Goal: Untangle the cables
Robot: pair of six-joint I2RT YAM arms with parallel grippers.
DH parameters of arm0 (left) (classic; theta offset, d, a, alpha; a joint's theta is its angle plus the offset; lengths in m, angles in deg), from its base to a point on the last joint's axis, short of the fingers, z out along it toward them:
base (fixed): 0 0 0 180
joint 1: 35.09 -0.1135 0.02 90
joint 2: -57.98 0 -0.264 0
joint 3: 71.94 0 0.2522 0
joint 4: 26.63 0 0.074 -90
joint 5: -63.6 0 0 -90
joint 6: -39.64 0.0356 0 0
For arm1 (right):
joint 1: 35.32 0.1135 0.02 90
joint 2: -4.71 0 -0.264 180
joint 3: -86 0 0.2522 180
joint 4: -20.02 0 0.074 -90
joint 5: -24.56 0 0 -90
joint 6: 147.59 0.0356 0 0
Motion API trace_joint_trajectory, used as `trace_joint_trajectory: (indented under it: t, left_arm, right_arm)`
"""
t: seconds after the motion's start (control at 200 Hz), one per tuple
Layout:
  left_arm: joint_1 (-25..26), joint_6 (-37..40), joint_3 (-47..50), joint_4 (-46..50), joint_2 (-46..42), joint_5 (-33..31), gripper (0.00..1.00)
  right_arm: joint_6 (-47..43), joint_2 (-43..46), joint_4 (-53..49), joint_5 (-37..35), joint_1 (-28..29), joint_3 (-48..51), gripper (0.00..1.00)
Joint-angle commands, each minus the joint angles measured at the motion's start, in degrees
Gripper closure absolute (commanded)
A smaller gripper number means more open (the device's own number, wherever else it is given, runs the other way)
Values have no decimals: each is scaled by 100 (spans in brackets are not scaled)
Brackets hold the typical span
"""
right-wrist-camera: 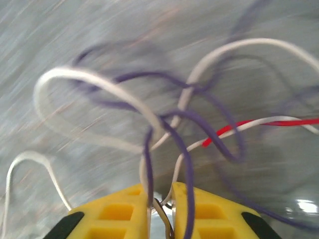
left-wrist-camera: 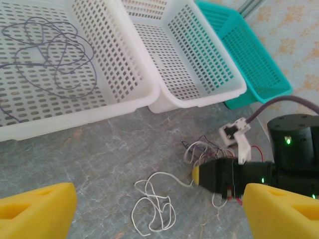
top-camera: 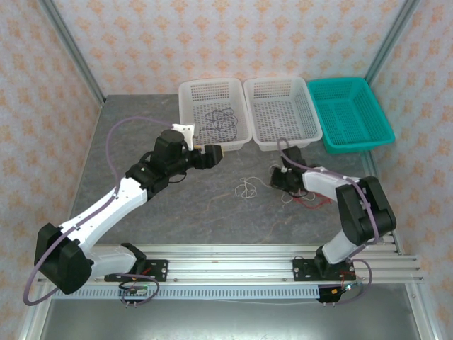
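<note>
Where the right gripper point(right-wrist-camera: 160, 191) sits at mid-right of the overhead view, its yellow fingers are clenched on the cables point(right-wrist-camera: 185, 117), purple and white strands pinched between them, with a red strand point(right-wrist-camera: 259, 123) running off to the right. A loose white loop point(top-camera: 246, 188) lies at frame centre on the grey table point(top-camera: 177, 205), bare surface all round it. The left gripper point(top-camera: 211, 151) is released, fingers wide apart, just beside the near rim of the left white basket point(top-camera: 190, 106), which holds a purple wire point(top-camera: 221, 124). The middle white basket point(top-camera: 283, 142) and the teal basket point(top-camera: 354, 139) line the upper edge.
</note>
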Motion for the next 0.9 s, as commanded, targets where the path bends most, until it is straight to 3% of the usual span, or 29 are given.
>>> trace_joint_trajectory:
  t: [0.0, 0.085, 0.175, 0.215, 0.29, 0.42, 0.505, 0.596, 0.691, 0.786, 0.846, 0.896]
  left_arm:
    - [34, 76, 69, 54, -112, -454, 13]
    - [34, 42, 40, 74, -31, -565, 13]
    - [34, -5, 12, 77, 95, -520, 13]
    - [34, -24, 11, 88, 142, -500, 13]
    - [34, -24, 24, 157, 196, -473, 13]
    - [34, -126, 180, 127, 167, -376, 13]
    - [51, -335, 342, 43, 122, -268, 13]
    - [128, -640, 589, -198, 50, -206, 16]
    - [317, -734, 661, -385, 117, -137, 23]
    - [610, -710, 402, -284, 498, 17, 36]
    - [873, -679, 146, 76, 794, -239, 38]
    - [1110, -695, -140, 556, 1042, -809, 41]
  right_arm:
    - [-710, -300, 111, 1332, 645, -221, 83]
    - [-901, -501, -79, 1607, 1142, -418, 81]
    - [-668, -427, 250, 1952, 1287, -369, 74]
    - [-574, -262, 421, 2059, 1291, -312, 67]
    - [-501, 246, 538, 1730, 1256, -190, 44]
    - [-187, 1174, 758, 1073, 921, 94, 33]
    - [211, 1763, 1149, 768, 604, 430, 30]
    - [379, 2269, 1397, -48, 510, 767, 29]
    - [552, 2341, 1519, -754, 513, 1005, 34]
    - [706, 2400, 1616, -876, 497, 1118, 42]
    - [781, 2280, 1584, -875, 503, 1107, 44]
    - [816, 2189, 1472, -914, 499, 1054, 44]
